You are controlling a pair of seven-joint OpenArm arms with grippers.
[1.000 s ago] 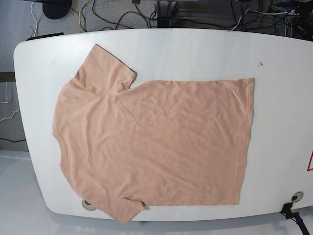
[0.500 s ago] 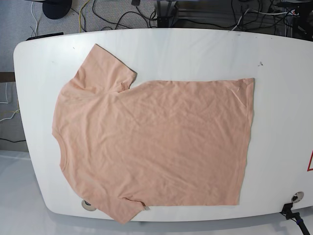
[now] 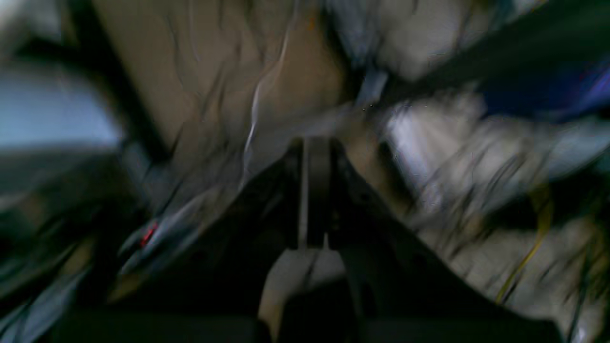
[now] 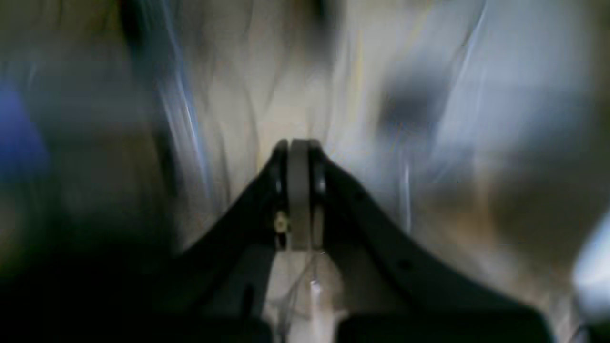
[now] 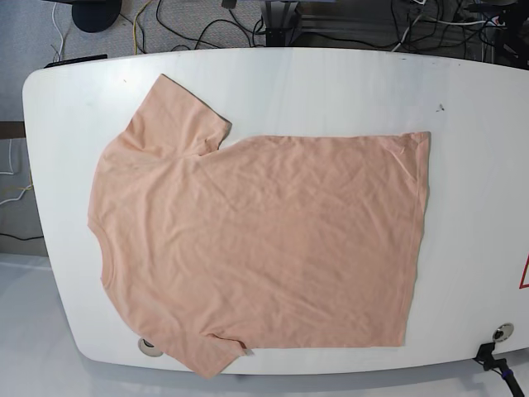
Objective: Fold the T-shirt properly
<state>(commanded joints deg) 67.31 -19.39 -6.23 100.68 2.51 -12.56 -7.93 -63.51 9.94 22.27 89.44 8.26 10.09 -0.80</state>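
White rounded-corner table [image 5: 475,190], seen from above, bearing the plain salmon-pink short-sleeved cotton T-shirt [image 5: 289,240]. The garment lies spread and unfolded, its long axis running left to right in the base view, collar [image 5: 107,256] toward the left edge and straight hem [image 5: 416,240] toward the right. The upper sleeve [image 5: 178,120] points away from the body of the shirt; the lower sleeve [image 5: 207,351] reaches past the table's near edge. Black left gripper [image 3: 313,190] and black right gripper [image 4: 302,190], each with its fingers drawn together and no cloth between them, are off the table (both wrist views are dark and smeared, showing floor and cables). Neither appears in the base view, so their exact bearing from the shirt cannot be told. By the arms' sides, the hem end probably falls to the left arm and the collar end to the right; the first fold presumably requires both to come in over the table and open.
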